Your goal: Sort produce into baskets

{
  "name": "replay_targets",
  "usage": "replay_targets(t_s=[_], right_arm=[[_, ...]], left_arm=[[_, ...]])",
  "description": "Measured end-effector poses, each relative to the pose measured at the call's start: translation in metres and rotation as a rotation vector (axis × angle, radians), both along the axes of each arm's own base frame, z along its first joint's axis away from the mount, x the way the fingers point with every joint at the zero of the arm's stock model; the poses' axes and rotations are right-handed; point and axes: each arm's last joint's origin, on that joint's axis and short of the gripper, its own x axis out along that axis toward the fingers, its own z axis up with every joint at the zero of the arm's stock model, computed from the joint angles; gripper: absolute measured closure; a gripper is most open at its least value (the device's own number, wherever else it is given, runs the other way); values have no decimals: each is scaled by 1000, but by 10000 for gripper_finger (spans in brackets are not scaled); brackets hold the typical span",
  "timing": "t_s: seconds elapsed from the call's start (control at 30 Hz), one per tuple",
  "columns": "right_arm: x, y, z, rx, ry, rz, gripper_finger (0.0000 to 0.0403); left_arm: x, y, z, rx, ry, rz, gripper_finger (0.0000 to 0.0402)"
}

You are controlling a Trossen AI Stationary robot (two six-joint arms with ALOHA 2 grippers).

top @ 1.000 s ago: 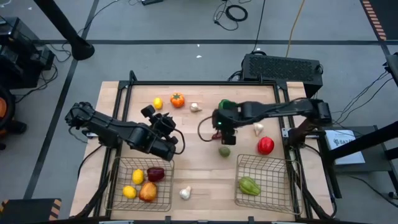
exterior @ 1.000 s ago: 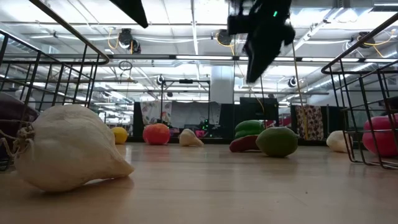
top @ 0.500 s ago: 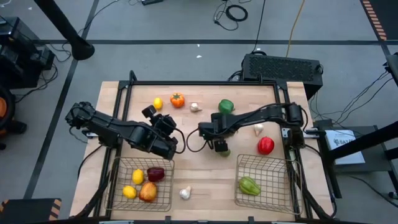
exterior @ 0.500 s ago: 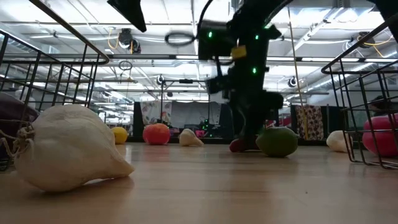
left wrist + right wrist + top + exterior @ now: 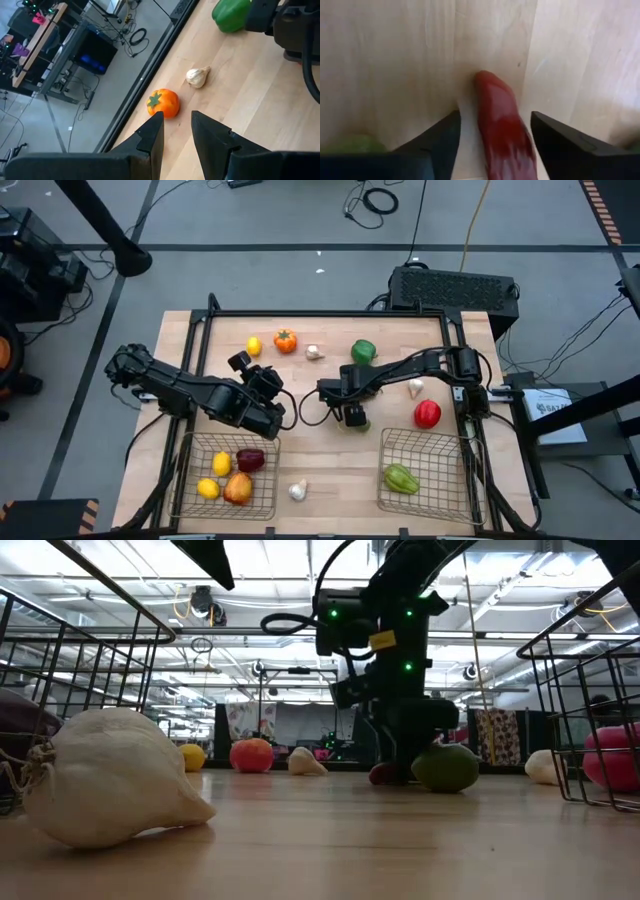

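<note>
The right gripper (image 5: 492, 137) is low over the table (image 5: 320, 470), its fingers (image 5: 440, 142) spread on either side of a red chili (image 5: 502, 120) lying flat there. The left gripper (image 5: 175, 125) hovers near the left basket (image 5: 195, 465), fingers slightly parted and empty.

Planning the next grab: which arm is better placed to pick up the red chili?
Right. The right gripper is already down at the table with its open fingers either side of the red chili. The left gripper waits part open near the left basket, away from it.
</note>
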Motion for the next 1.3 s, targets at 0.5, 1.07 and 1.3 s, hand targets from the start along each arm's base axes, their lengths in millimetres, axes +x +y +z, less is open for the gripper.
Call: replay_targets(t_s=[0.5,1.07,1.3], right_arm=[[-3,4,11,-32,-19,10,298],[-47,17,117,113,-250,-43,305],[-93,36,186,241,-488,-1,305]], left_arm=[[0,0,0,-2,-4,3,294],[0,0,0,-3,2,-1,294],[0,0,0,-3,2,-1,294]])
